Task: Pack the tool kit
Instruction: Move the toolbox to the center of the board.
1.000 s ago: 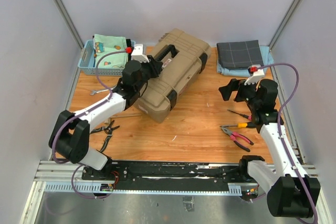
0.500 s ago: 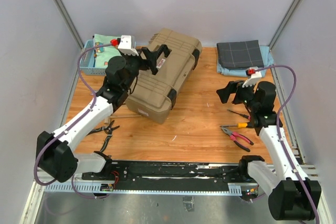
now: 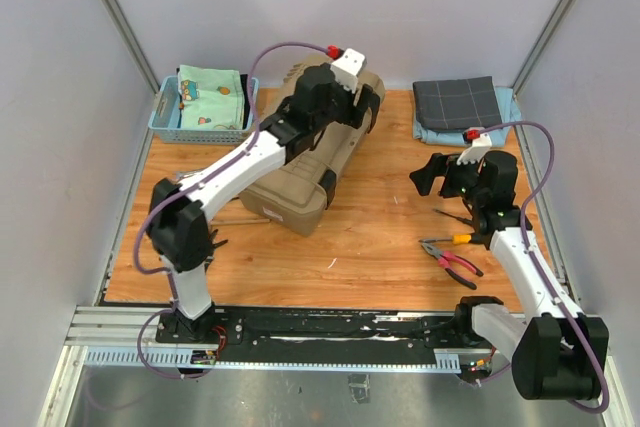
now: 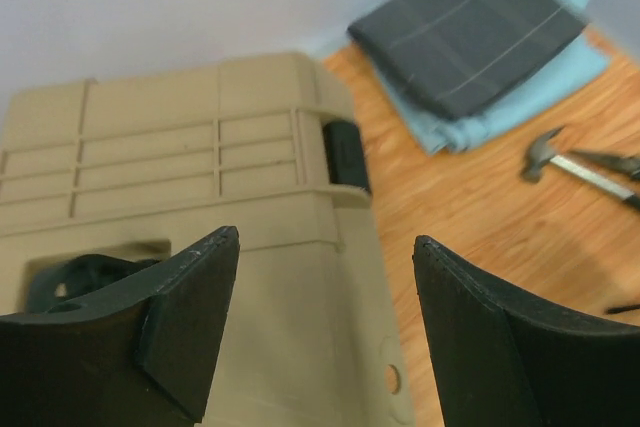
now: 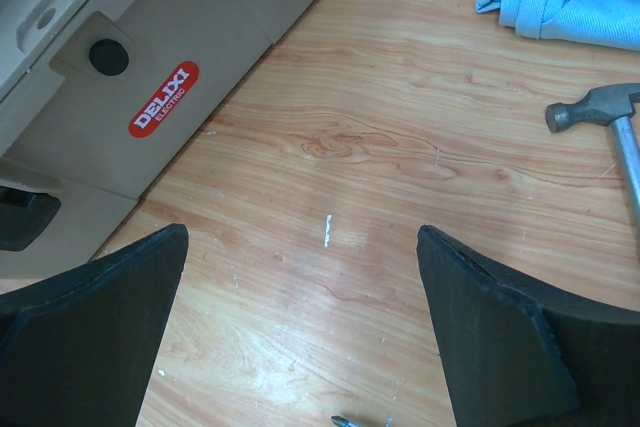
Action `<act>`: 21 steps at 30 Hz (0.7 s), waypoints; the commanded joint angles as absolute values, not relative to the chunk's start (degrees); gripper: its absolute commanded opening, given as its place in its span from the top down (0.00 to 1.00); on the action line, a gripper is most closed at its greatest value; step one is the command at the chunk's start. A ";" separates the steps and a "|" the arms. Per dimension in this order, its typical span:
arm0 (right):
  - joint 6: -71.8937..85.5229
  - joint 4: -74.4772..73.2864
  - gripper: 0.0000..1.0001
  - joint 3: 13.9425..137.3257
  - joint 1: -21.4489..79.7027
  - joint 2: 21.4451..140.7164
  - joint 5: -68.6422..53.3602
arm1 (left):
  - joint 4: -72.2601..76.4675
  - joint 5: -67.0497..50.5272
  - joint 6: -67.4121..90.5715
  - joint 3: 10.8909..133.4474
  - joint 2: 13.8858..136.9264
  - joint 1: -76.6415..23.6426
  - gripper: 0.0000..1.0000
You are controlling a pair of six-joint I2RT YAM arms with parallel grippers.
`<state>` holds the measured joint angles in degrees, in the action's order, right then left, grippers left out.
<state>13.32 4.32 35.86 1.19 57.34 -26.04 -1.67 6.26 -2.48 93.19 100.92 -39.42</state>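
We see the tan toolbox (image 3: 300,182) lying at an angle on the back left part of the table, its lid down and its black latches (image 3: 327,187) on the side facing us; what it holds is hidden. A red label (image 5: 163,98) shows on its front wall. Left of it, against the back wall, the blue basket (image 3: 165,117) holds a folded patterned cloth (image 3: 208,95). At the back right a dark grey cloth (image 3: 458,102) rests on a light blue one (image 3: 440,134).

The wooden table (image 3: 370,237) sits between pale grey walls (image 3: 400,7). On its right side we find a hammer (image 5: 595,107), a screwdriver (image 3: 455,217) and red-handled pliers (image 3: 452,262), all well apart from the toolbox. Dark-handled tools (image 3: 205,247) lie near the left edge.

The left gripper (image 4: 325,239) hangs above the toolbox lid near the recessed handle (image 4: 90,272), jaws apart, holding nothing. The right gripper (image 5: 303,234) hovers over bare wood beside the toolbox, jaws spread wide, also holding nothing
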 commanded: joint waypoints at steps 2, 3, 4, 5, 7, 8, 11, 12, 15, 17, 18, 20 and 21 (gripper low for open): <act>11.79 4.83 0.00 38.21 2.03 57.70 -25.69 | -14.71 13.02 -4.63 102.19 107.87 -39.20 0.25; 11.78 4.83 0.01 38.30 2.02 57.80 -25.67 | -15.56 13.80 -4.54 103.02 108.49 -39.21 0.25; 11.73 4.84 0.01 38.32 2.02 57.89 -25.71 | -16.61 15.05 -4.50 103.96 109.07 -39.20 0.25; 11.76 4.91 0.01 38.34 2.07 58.04 -25.75 | -17.86 16.42 -4.46 104.97 109.75 -39.20 0.25; 11.78 4.89 0.00 38.27 2.02 58.26 -25.92 | -20.26 20.01 -4.25 106.79 111.07 -39.20 0.25; 11.78 4.98 0.00 38.23 2.00 58.34 -25.97 | -21.49 21.73 -3.98 107.51 111.68 -39.20 0.25; 12.07 5.44 0.00 37.68 2.02 58.49 -25.81 | -24.55 25.82 -3.24 108.51 112.56 -39.20 0.24; 12.12 5.65 0.00 37.49 2.02 58.72 -25.65 | -25.54 26.10 -3.15 108.51 112.54 -39.20 0.23; 12.61 6.33 0.00 37.69 2.02 60.25 -24.90 | -27.52 25.44 -2.52 107.60 112.25 -39.20 0.21; 13.28 7.18 0.01 38.23 2.02 62.08 -25.32 | -28.60 24.32 -1.89 106.84 112.12 -39.20 0.17; 13.71 7.66 0.01 38.61 2.02 63.33 -25.82 | -29.16 24.09 -1.51 106.44 112.21 -39.21 0.16; 14.40 8.75 0.01 39.62 2.02 66.44 -26.97 | -30.07 23.73 -1.01 105.59 112.72 -39.20 0.13; 14.74 9.53 0.01 40.10 2.02 67.83 -27.48 | -30.82 23.70 -0.74 105.36 113.13 -39.20 0.12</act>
